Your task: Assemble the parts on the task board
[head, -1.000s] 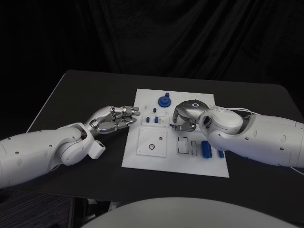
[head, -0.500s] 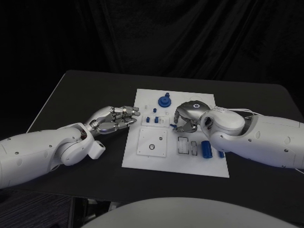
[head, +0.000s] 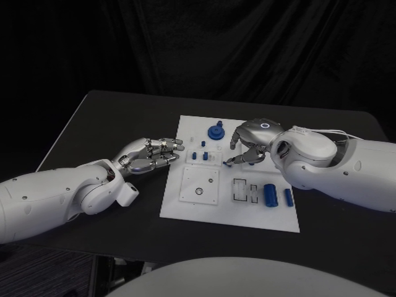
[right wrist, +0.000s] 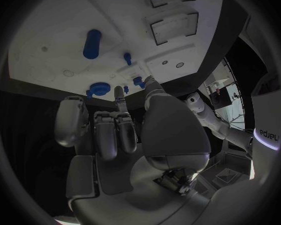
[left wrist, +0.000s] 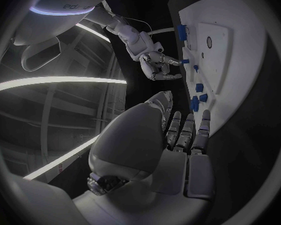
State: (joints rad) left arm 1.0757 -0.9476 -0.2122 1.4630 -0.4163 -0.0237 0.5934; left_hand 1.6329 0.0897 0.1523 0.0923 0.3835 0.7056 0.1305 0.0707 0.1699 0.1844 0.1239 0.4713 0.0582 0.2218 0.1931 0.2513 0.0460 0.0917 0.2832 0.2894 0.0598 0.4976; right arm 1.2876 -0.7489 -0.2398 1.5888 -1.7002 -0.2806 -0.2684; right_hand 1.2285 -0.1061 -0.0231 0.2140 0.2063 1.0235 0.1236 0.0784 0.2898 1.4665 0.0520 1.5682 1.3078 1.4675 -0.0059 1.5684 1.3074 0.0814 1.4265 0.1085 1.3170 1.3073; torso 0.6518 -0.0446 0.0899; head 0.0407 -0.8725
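Parts on the task board [head: 226, 211] are blue, and the head view shows eight of them. Farthest left, the left hand [head: 151, 154] hovers above the black table [head: 109, 117] just beside the board's left edge, its fingers [head: 169, 146] curled in together with nothing in them; it hangs as it did a second ago. Just right of those fingertips, two small pegs [head: 193, 156] stand side by side near the board's left edge. Beyond them, at the far edge, sits one round knob [head: 215, 132] with its stub pointing up.

Nearer the robot on the left half is a raised square plate [head: 199, 190] with two dark rings on it. Right of it are two black-outlined rectangular slots [head: 240, 189], their long sides running away from the robot.

Next comes the right hand [head: 252, 140], over the far middle of the board with its fingers [head: 237, 156] reaching down. The thumb tip is at one tiny blue piece [head: 224, 163], but whether it touches it cannot be told. Since the earlier frames this hand and its forearm have risen a little.

That has uncovered more of the near right of the board, where one thick cylinder [head: 270, 194] lies flat. One slimmer cylinder [head: 288, 197] lies just beside it and parallel. Both have their long axes pointing from the robot toward the far edge. Neither has shifted.
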